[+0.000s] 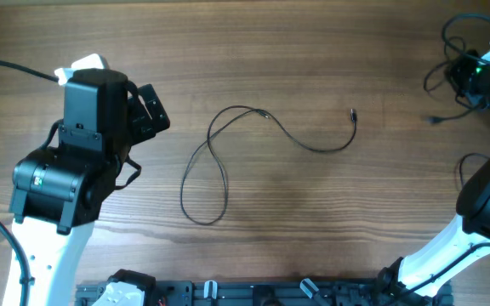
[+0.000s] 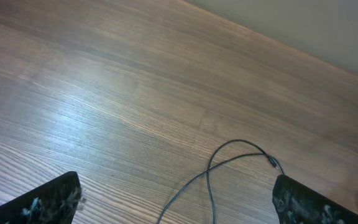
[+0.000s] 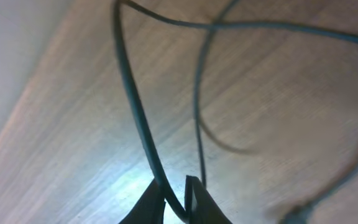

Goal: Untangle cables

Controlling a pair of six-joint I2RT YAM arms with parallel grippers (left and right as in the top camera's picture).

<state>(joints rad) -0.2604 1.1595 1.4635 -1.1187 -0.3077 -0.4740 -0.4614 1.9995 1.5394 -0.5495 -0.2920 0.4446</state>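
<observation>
One thin black cable [image 1: 185,189] lies loose on the wooden table, making a long loop at mid-table and trailing right to a small plug [image 1: 353,113]. My left gripper [image 1: 162,109] hangs wide open just left of it. In the left wrist view the loop's top [image 2: 235,142] lies ahead of the spread gripper [image 2: 176,186], which holds nothing. At the far right edge my right gripper [image 1: 468,79] sits in a bundle of tangled cables [image 1: 451,53]. The right wrist view shows the gripper [image 3: 176,186] nearly closed, pinching one strand [image 3: 132,106], while other strands cross above, blurred.
A white part of the left arm shows at the back left. A dark rail with fittings [image 1: 253,293] runs along the front edge. The table's far edge [image 2: 278,45] shows in the left wrist view.
</observation>
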